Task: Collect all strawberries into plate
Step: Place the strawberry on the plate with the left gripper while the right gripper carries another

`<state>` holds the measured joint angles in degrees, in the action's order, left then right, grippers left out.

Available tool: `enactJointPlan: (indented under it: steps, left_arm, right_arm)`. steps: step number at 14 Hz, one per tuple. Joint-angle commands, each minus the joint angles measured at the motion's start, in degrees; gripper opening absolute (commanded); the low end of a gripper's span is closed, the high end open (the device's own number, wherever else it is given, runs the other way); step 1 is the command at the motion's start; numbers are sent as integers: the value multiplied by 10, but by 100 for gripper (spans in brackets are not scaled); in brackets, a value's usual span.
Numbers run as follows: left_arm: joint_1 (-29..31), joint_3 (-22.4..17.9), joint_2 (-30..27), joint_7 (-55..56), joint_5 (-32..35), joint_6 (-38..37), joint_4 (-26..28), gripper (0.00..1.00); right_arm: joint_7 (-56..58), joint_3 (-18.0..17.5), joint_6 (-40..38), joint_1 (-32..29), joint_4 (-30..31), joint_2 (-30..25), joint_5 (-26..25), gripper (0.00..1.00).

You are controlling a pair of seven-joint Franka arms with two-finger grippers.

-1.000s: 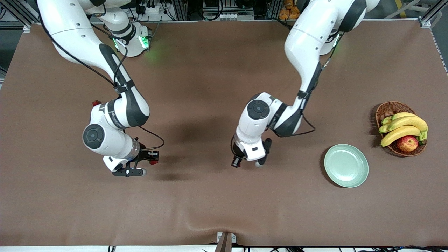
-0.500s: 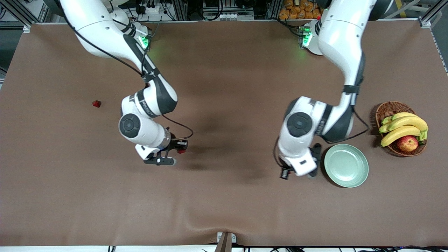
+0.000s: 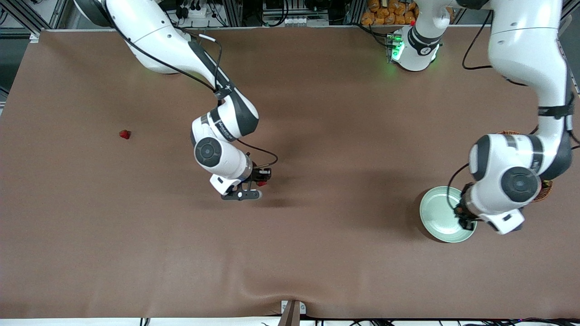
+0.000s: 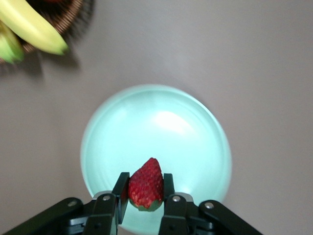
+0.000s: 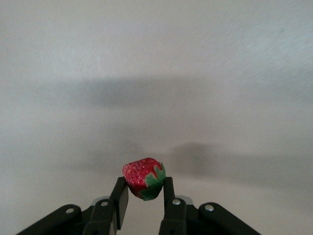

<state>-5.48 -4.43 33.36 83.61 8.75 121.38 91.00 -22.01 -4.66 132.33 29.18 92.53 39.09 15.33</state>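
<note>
Over the pale mint-green plate, my left gripper is shut on a strawberry. In the left wrist view that berry sits pinched in the left gripper, tip outward, above the plate. My right gripper hangs over the middle of the table, shut on a second strawberry. The right wrist view shows this strawberry with its green cap, held in the right gripper over bare table. A third strawberry lies on the table toward the right arm's end.
A brown wicker basket stands beside the plate, toward the left arm's end of the table, and the left arm hides most of it. The left wrist view shows the basket with a banana in it.
Both arms have swung toward the left arm's end of the table with their strawberries. The left gripper has come from the middle to above the plate.
</note>
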Motion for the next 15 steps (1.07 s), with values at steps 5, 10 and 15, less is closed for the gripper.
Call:
enactJointPlan:
  steps: [5,10,15]
  left_arm:
    - [8,8,45,-1,4,25,24,0]
    - [15,7,59,-5,13,56,23,90]
    - [-50,11,46,6,7,51,-9,100]
  right_arm:
    - [-3,4,25,30,-7,30,10,40]
    - [-2,5,25,25,-7,27,8,90]
    - [7,9,-14,-39,0,-36,2,100]
